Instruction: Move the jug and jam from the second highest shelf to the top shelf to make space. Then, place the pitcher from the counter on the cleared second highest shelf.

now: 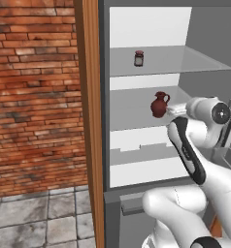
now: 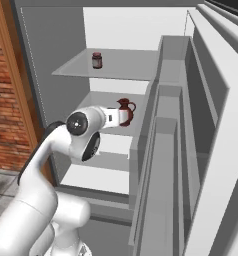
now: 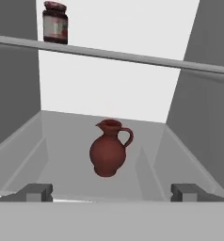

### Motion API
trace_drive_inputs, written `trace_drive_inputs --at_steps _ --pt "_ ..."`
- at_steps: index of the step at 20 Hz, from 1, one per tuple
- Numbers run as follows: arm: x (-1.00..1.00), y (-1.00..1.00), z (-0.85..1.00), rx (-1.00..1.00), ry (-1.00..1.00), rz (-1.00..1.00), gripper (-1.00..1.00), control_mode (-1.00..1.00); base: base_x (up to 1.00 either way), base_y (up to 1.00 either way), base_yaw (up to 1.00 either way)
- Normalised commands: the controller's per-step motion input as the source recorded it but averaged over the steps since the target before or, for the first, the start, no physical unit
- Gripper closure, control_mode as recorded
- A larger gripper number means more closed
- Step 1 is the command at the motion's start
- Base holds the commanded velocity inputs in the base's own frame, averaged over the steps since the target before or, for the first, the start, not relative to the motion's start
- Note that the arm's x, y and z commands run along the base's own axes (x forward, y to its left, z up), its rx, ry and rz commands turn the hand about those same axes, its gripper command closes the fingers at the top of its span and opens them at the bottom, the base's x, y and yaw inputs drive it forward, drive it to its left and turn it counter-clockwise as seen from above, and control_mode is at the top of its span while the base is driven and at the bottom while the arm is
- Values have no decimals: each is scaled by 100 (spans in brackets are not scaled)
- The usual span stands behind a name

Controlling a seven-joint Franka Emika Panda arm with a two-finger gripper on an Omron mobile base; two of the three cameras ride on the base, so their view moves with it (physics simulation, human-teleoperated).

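So the jug is a red-brown glazed thing with a round belly, narrow neck, little flared spout and one loop handle. It's standing upright on the second highest shelf of the grey cabinet, long axis straight up. In the hand view the spout points left and the handle sticks out right. Nothing else sits on that board with it.

The jam is already up on the top shelf, one board above the jug and a bit to its left. It's a small glass jar with dark red contents, a dark lid and a pale label, also upright, alone on its board.

The gripper is released, fingers spread wide, level with the jug's shelf and on the near side of it, clearly apart from the jug and not grasping anything.
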Motion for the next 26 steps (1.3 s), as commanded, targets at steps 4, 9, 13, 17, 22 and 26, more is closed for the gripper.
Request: trace_drive_inputs --at_steps 4,9,13,17,22,26 --pt "32 0 -2 5 0 0 -100 -100 0 0 0" --pt "35 -6 0 4 0 0 -100 -100 0 0 0" --pt "29 -2 0 1 2 0 -100 -100 0 0 0" --pt "25 0 -4 0 6 0 -100 -100 0 0 0" --pt "9 -3 -2 0 12 0 -100 -100 0 0 0" --pt "10 -6 -12 0 6 0 -100 -100 0 0 0"
